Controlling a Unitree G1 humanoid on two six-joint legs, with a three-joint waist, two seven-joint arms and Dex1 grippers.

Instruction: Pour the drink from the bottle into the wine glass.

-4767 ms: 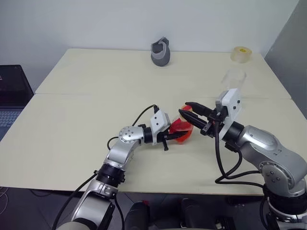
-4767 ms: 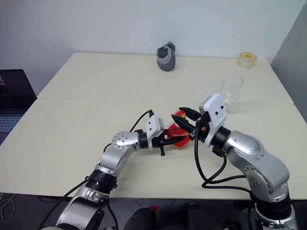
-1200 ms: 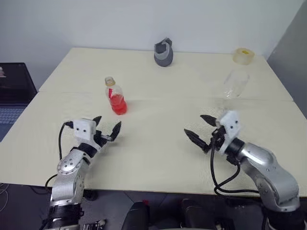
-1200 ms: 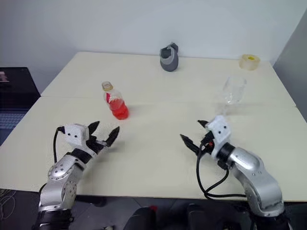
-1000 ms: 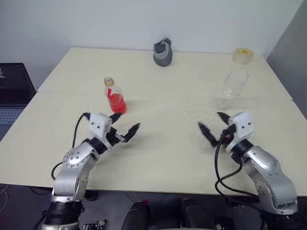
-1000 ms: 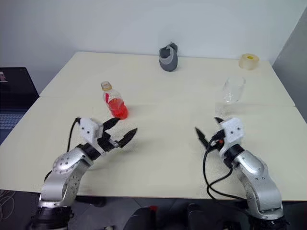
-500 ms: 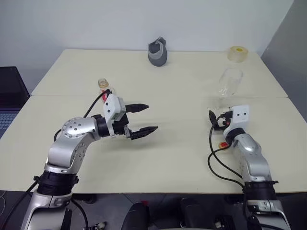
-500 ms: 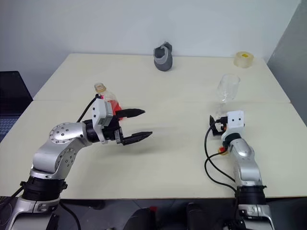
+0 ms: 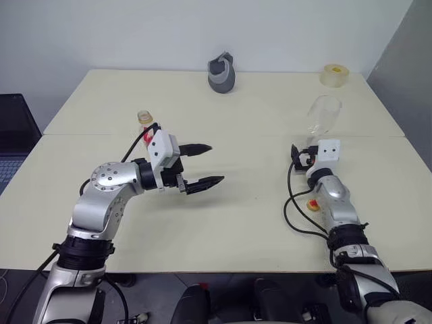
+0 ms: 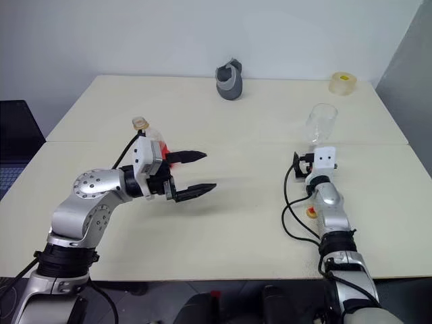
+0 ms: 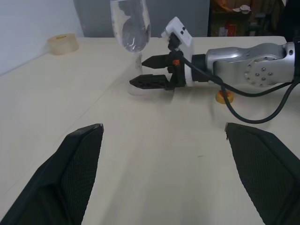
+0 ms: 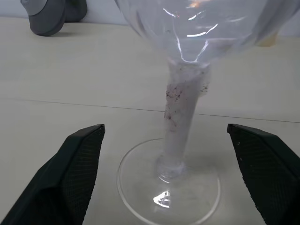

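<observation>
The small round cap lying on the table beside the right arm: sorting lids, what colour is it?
Yellow-orange cap, red underneath; clearest in the left wrist view.

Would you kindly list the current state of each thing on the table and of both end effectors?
Small clear plastic bottle: upright, yellowish cap off, red drink inside.
Clear stemmed wine glass: upright, empty.
Left end effector: open, holding nothing.
Right end effector: open, fingers either side of the glass stem.

No legible text or labels
</observation>
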